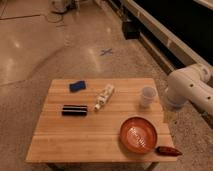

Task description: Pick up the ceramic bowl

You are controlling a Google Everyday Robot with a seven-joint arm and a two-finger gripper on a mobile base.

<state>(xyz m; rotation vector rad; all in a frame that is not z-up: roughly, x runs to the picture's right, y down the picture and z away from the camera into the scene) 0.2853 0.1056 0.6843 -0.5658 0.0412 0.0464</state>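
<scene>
Bowl pickup hasn't really started, it's not grabbed yet

The orange-red bowl (pixel 138 134) sits flat on the table (pixel 90 137) near the front corner on the picture's right. Nothing's touching it, so I'd say the whole reach, grip and lift is left to do. All I can see of the robot is the white arm (pixel 192 87) off the table's right edge, behind and to the right of the bowl. The end effector itself isn't in the shot, so I can't tell if it's open, closed or holding anything; it's apart from the bowl and, going by the arm, probably off to the bowl's right. A white cup (pixel 147 96) stands just behind the bowl and a small dark red thing (pixel 168 150) lies right beside its rim, so both look easy to bump on the way in
</scene>
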